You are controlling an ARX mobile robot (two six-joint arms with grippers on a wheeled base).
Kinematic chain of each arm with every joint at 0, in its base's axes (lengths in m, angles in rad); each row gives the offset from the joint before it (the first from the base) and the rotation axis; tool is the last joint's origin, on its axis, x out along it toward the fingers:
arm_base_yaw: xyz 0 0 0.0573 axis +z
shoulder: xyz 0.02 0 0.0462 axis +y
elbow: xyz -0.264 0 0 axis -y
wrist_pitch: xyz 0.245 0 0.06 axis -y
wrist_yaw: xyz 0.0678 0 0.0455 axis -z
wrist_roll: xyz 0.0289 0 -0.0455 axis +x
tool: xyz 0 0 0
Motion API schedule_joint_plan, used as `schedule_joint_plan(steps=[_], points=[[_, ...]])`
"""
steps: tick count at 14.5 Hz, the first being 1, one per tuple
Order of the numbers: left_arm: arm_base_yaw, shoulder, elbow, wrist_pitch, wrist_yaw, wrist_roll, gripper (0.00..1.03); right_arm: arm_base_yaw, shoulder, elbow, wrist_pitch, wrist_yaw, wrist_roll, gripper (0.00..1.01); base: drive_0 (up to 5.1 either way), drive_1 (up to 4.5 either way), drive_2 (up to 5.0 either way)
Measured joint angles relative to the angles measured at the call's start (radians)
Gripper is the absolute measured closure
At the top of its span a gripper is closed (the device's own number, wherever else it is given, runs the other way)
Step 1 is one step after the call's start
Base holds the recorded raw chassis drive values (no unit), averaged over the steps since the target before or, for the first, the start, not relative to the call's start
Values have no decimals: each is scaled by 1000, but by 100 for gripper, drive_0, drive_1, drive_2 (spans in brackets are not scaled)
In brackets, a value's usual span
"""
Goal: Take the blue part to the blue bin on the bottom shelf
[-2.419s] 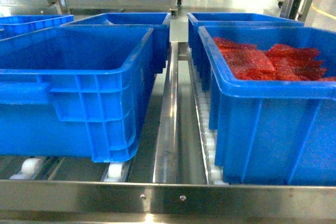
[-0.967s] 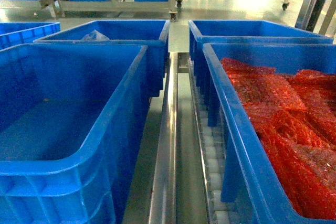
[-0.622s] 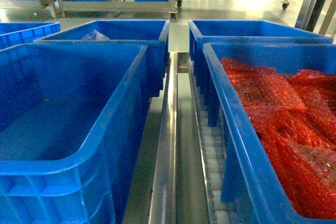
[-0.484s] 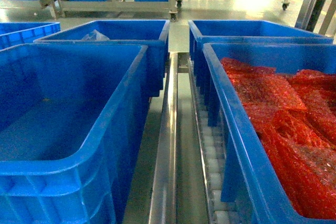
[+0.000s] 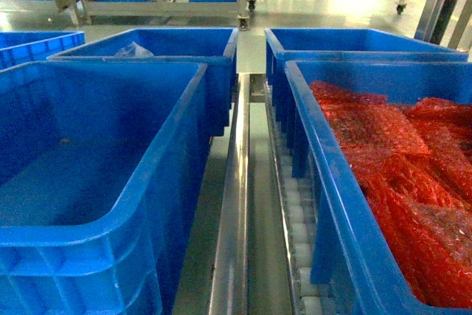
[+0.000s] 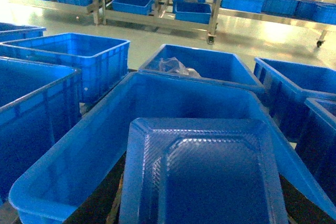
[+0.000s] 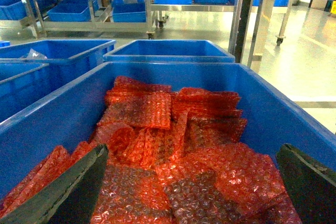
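Blue part (image 6: pixel 202 177), a ribbed tray, fills the left wrist view above the blue bin (image 6: pixel 79 166); left fingers mostly hidden, grip unclear. Right gripper (image 7: pixel 191 182) hangs spread over red bubble-wrap bags (image 7: pixel 173 140).

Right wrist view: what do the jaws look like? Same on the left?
The right gripper has two flat, matte dark-grey jaws tapering to wedge tips; no cables or markings show. The left gripper is mostly hidden behind the blue part; only dark slivers show.
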Motion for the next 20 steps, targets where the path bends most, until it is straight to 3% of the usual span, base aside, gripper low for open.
schedule_joint_plan(steps=[14, 15, 16, 17, 18, 19, 20], points=[[0, 0, 0, 0, 0, 0, 60, 0, 0, 0, 0, 0, 0, 3, 0, 0, 0], [-11, 15, 32, -109, -25, 0, 60, 0, 0, 0, 0, 0, 0, 3, 0, 0, 0], [-19, 36, 45, -130, -33, 0, 60, 0, 0, 0, 0, 0, 0, 3, 0, 0, 0], [-69, 53, 51, -101, -39, 10, 60, 0, 0, 0, 0, 0, 0, 3, 0, 0, 0], [-26, 381, 87, 243, 89, 63, 60, 0, 0, 0, 1, 0, 0, 3, 0, 0, 0], [5, 720, 161, 409, 143, 86, 41, 0, 0, 0, 0, 0, 0, 3, 0, 0, 0], [5, 703, 158, 421, 143, 94, 3, 0, 0, 0, 1, 0, 0, 3, 0, 0, 0]])
